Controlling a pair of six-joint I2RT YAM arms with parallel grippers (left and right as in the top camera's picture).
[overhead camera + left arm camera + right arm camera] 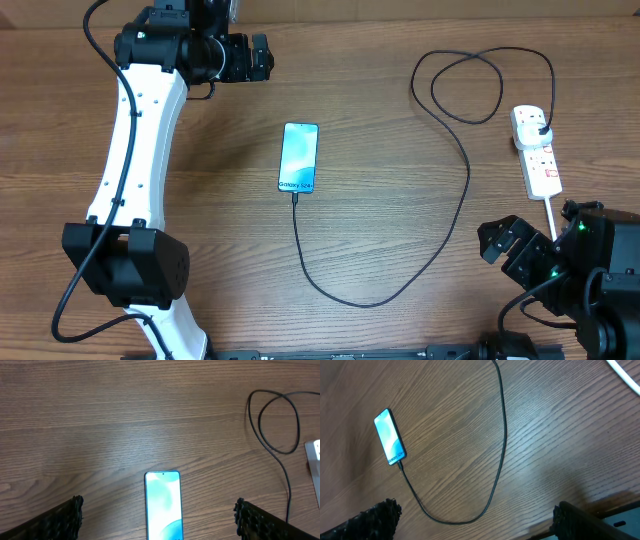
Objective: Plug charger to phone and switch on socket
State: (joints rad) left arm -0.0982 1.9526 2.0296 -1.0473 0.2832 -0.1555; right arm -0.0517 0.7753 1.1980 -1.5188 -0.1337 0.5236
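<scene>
The phone (299,157) lies flat mid-table, its blue-teal screen lit and facing up. The charger (440,250), a thin black cable, meets the phone's near short edge, curves right, loops at the back and ends in a black plug (541,130) seated in the white socket (540,160). My left gripper (264,58) hangs open beyond the phone. In the left wrist view the phone (163,505) shows between my wide-apart fingers (60,520). My right gripper (503,250) stands open near the front right, below the socket. The right wrist view shows the phone (390,437) and the charger (501,435).
The socket's thick white cord (552,215) runs toward my right arm and also shows as a white cord (625,372) in the right wrist view. The charger's loop (280,425) lies right of the phone. The table's top is well below my right gripper.
</scene>
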